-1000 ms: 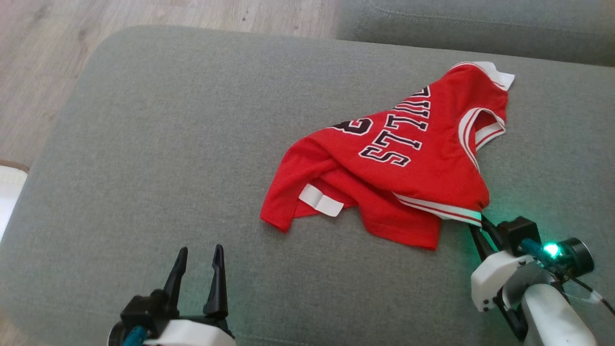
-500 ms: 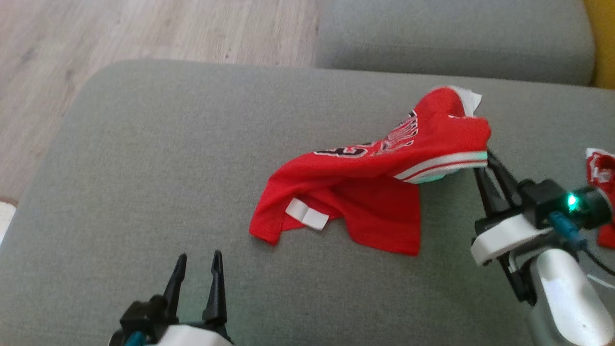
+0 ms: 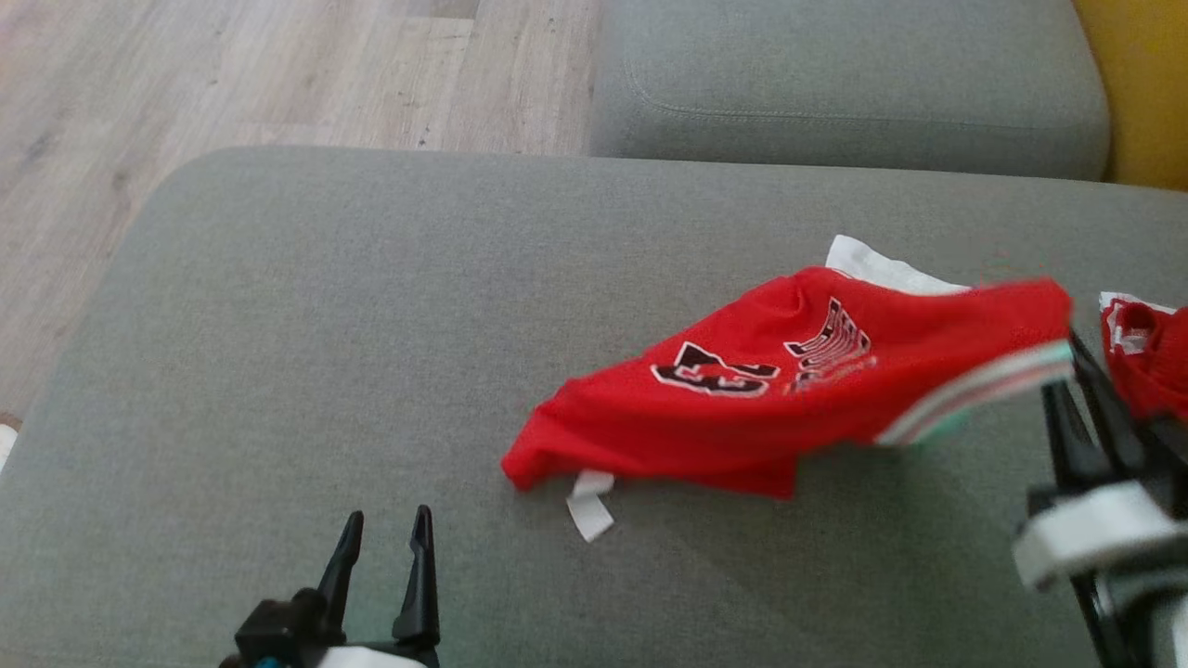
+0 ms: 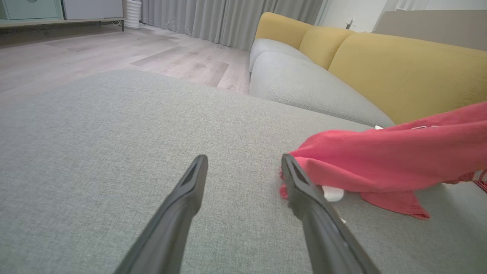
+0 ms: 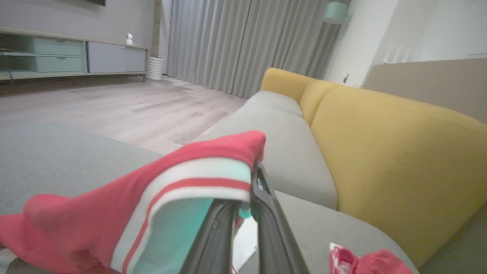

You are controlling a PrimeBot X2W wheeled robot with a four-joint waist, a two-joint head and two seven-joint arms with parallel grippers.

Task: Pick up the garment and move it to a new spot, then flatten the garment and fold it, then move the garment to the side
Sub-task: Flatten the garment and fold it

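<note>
Red garment (image 3: 789, 408), head view: the striped hem is clamped in the right gripper (image 3: 1072, 357), jaws together, and held above the grey cushion (image 3: 371, 325). The other end rests on the cushion ahead of the left gripper (image 3: 390, 520), whose jaws are apart and empty.

Left wrist view: the garment's nearest fold lies just beside one finger; contact cannot be determined.

Right wrist view: the hem drapes over the closed fingertips. A second red item (image 5: 365, 260) lies near the fingers' base.

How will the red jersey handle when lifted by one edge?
Probably floppy: the red jersey sags from the striped edge pinched in the right gripper down to the grey cushion. Likely light, since a fingertip pinch carries it. Its low end may drag.
</note>
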